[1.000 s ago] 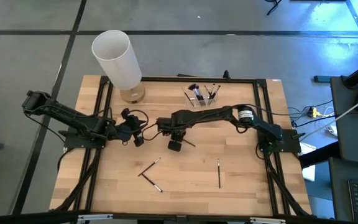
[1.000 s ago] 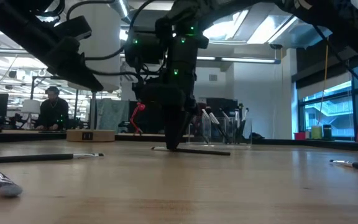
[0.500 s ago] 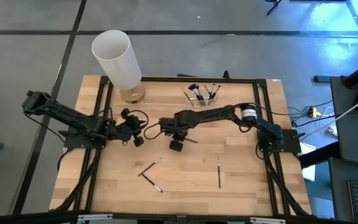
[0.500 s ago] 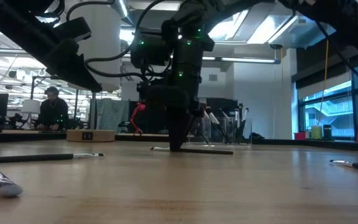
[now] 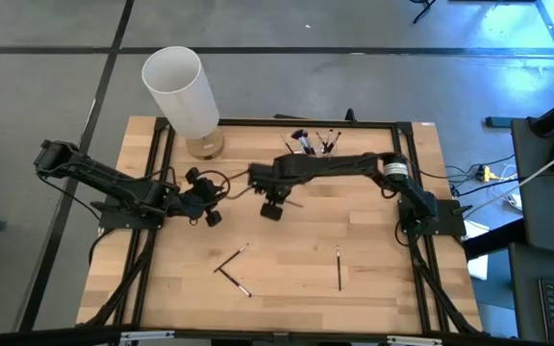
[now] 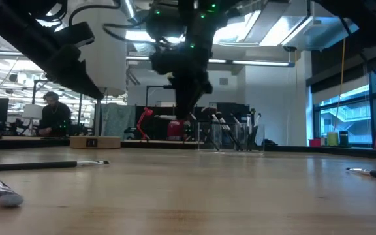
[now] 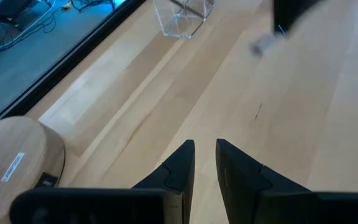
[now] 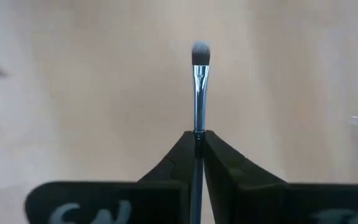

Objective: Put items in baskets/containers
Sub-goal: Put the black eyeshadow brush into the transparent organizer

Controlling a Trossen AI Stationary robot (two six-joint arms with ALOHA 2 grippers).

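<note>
Right gripper (image 8: pixel 196 138) fingers clamp a brush (image 8: pixel 199 81) above mid-table; left gripper (image 7: pixel 205 152) fingers slightly apart.

Table centre (image 5: pixel 287 245) bare wood, open for passing. Right arm (image 5: pixel 335 168) stretched across back half, blocks path to clear organizer (image 5: pixel 314 144). Left gripper (image 5: pixel 210 207) parked left of centre. White lamp with round wooden base crowds back-left corner. Loose brushes (image 5: pixel 231 269) lie flat at front, another brush (image 5: pixel 338 267) front right.
</note>
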